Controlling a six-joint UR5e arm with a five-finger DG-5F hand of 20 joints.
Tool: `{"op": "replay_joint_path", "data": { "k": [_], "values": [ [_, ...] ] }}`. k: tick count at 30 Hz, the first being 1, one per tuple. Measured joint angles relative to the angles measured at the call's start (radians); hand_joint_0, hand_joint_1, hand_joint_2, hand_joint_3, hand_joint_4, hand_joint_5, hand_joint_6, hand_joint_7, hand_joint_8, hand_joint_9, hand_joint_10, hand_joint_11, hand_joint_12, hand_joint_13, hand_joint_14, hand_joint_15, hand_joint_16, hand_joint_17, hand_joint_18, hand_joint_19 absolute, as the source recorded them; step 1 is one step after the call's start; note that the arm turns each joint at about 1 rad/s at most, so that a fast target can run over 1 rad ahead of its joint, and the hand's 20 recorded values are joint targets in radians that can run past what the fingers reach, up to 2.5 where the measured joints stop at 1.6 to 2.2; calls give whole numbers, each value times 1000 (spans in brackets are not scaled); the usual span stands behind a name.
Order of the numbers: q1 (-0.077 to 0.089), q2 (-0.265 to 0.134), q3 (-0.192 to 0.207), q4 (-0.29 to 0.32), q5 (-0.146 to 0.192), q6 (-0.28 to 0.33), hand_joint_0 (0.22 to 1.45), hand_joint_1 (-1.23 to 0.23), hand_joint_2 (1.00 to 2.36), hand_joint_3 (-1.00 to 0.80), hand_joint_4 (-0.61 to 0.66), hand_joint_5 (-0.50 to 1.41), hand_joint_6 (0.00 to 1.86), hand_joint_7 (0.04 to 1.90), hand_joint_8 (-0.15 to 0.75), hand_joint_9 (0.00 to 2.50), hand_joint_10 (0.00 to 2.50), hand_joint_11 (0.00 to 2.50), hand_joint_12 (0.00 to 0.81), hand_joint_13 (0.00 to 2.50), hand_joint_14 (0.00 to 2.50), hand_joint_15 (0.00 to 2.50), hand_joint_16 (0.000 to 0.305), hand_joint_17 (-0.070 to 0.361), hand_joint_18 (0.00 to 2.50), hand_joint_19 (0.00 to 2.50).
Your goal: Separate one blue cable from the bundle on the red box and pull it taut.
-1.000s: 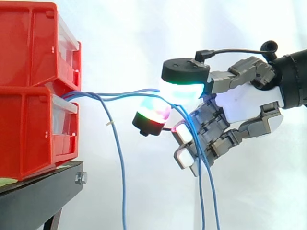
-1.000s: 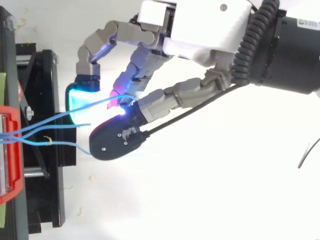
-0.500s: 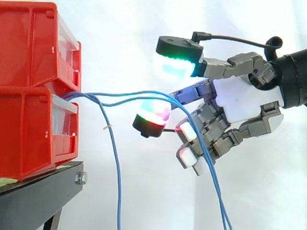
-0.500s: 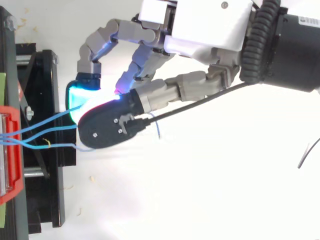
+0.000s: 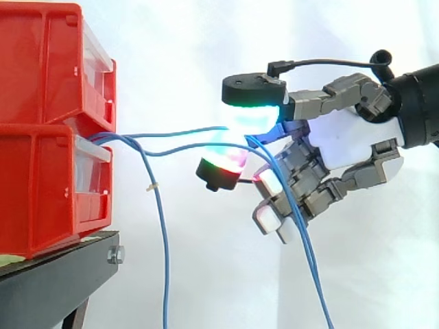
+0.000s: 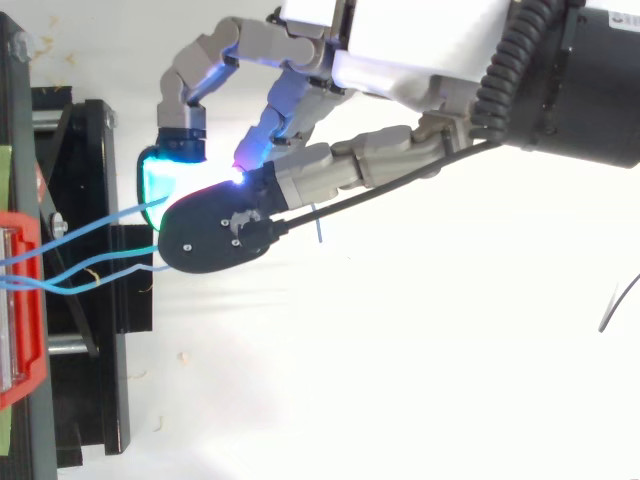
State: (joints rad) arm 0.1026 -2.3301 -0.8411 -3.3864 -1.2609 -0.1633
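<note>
The hand [image 5: 343,147] comes in from the right with its fingers curled. Its thumb pad is closed down toward a fingertip, and a blue cable [image 5: 178,131] is pinched between them. The cable runs nearly level to the gap between the stacked red bins [image 5: 41,192] on the black stand [image 5: 62,274]. Another blue strand [image 5: 162,260] hangs slack near the bins.
</note>
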Motion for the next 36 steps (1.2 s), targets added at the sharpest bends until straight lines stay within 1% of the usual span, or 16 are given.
{"op": "replay_joint_path", "data": {
  "k": [3, 4, 5, 6, 8, 9, 12, 15, 17, 22, 24, 33, 36],
  "values": [
    [-2, 0, 4, 0, 0, -10, 615, -733, 1022, -266, -34, -103, 935, 890, 200, 1143, 23, 647, 258, 918, 26, 589, 41, 92, 720, 652],
    [-2, 0, 6, 0, 0, -14, 604, -733, 1020, -286, -26, -109, 935, 864, 192, 1123, 23, 643, 262, 907, 25, 591, 42, 93, 708, 667],
    [-3, 0, 7, -1, -1, -17, 571, -692, 1017, -327, -1, -113, 922, 898, 190, 1122, 22, 640, 266, 880, 25, 586, 43, 96, 668, 686],
    [-3, 0, 8, -1, -1, -20, 558, -667, 1015, -346, 0, -113, 919, 903, 195, 1120, 24, 628, 267, 882, 25, 589, 43, 97, 668, 682],
    [-4, 0, 11, -1, -1, -25, 507, -586, 1006, -444, 10, -112, 910, 909, 207, 1130, 21, 620, 280, 883, 25, 586, 47, 106, 654, 679],
    [-4, 0, 11, -2, -2, -26, 501, -567, 1004, -457, 11, -111, 909, 901, 219, 1136, 23, 620, 285, 883, 24, 579, 48, 107, 652, 685],
    [-4, 0, 12, -3, -2, -28, 498, -547, 1004, -453, 15, -111, 907, 906, 218, 1137, 24, 618, 287, 885, 22, 584, 48, 108, 648, 686],
    [-4, 0, 12, -6, -3, -28, 524, -574, 1009, -422, 12, -113, 906, 917, 211, 1131, 24, 624, 284, 881, 24, 590, 46, 104, 633, 687],
    [-5, 0, 13, -9, -3, -28, 572, -649, 1016, -340, 10, -116, 905, 958, 199, 1129, 22, 637, 269, 883, 25, 587, 43, 98, 642, 690],
    [-5, 0, 13, -22, -3, -28, 610, -730, 1025, -223, -7, -110, 938, 929, 199, 1122, 24, 638, 258, 913, 26, 608, 42, 94, 701, 662],
    [-4, 0, 13, -29, -3, -28, 635, -799, 1026, -181, 22, -108, 942, 952, 201, 1129, 24, 644, 258, 932, 25, 608, 41, 93, 728, 651],
    [-5, 0, 13, -73, -16, -29, 631, -798, 1025, -172, 63, -101, 950, 938, 209, 1142, 25, 621, 260, 918, 28, 605, 42, 94, 734, 629],
    [-6, 0, 13, -77, -17, -29, 626, -789, 1024, -186, 76, -101, 947, 951, 212, 1061, 20, 523, 265, 839, 20, 477, 40, 91, 679, 579]
  ]
}}
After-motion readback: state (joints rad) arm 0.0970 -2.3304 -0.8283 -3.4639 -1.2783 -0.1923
